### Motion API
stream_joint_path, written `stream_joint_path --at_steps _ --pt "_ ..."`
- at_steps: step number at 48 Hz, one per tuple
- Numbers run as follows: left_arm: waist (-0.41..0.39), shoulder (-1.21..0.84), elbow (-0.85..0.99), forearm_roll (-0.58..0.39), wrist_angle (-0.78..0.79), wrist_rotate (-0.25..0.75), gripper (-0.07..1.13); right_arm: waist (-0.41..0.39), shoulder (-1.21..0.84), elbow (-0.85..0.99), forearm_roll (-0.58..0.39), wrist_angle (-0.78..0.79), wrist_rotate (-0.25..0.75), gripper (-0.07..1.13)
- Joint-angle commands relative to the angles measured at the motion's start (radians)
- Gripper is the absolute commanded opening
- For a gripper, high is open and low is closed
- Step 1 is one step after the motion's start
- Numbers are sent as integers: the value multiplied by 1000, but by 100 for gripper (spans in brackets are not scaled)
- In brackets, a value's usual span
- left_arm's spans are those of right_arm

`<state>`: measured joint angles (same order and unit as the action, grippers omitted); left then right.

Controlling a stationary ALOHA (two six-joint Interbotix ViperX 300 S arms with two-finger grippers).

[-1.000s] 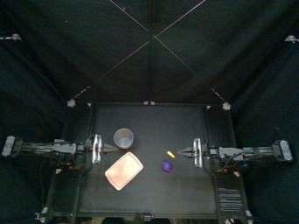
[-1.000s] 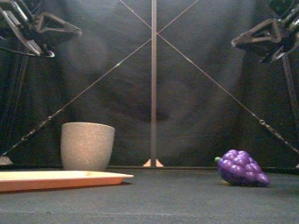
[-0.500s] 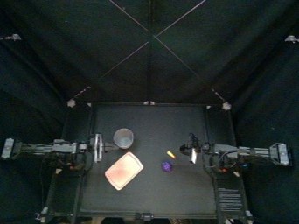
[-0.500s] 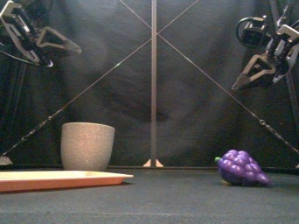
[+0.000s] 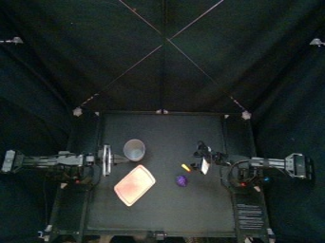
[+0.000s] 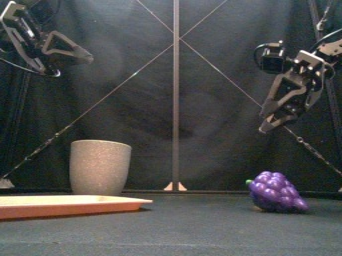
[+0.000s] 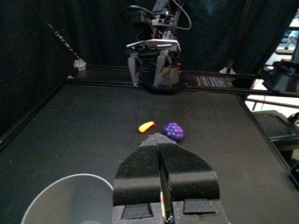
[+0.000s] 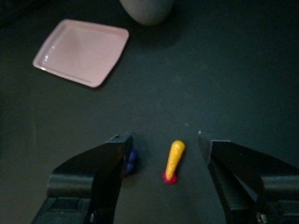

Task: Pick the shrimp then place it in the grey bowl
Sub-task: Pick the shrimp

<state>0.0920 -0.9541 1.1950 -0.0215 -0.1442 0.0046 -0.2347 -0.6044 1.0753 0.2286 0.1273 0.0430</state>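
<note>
The shrimp (image 5: 184, 168) is a small orange-yellow toy lying right of the table's middle, just behind the purple grapes (image 5: 181, 180). In the right wrist view the shrimp (image 8: 174, 159) lies on the table below the gap between the open jaws. My right gripper (image 5: 200, 153) hangs tilted above it, well off the table (image 6: 269, 122), and holds nothing. The tall grey cup (image 5: 133, 148) stands upright at the left (image 6: 100, 166). My left gripper (image 5: 102, 160) rests high beside the cup with its jaws shut (image 7: 163, 175).
A flat pink tray (image 5: 135, 185) lies in front of the grey cup, near the front left (image 6: 67, 206). The grapes (image 6: 277, 191) sit close to the shrimp, partly behind one right jaw (image 8: 132, 157).
My right arm has swung inward over the table and tipped its gripper downward toward the shrimp. The left arm has sunk a little, and the things on the table have not moved.
</note>
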Motion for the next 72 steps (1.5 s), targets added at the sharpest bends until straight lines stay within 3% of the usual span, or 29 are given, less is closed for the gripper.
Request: stream_joint_path --at_steps 1,30,60,72 --pt "2 5 -23 -2 -11 0 -1 2 51 -21 8 8 2 93" --pt "3 5 -6 0 -14 0 -1 -23 390 -115 55 54 2 92" --pt "6 5 6 0 -12 0 -1 -25 554 -202 64 126 3 91" --pt "6 5 8 -2 -14 0 -1 -25 566 -206 66 127 3 78"
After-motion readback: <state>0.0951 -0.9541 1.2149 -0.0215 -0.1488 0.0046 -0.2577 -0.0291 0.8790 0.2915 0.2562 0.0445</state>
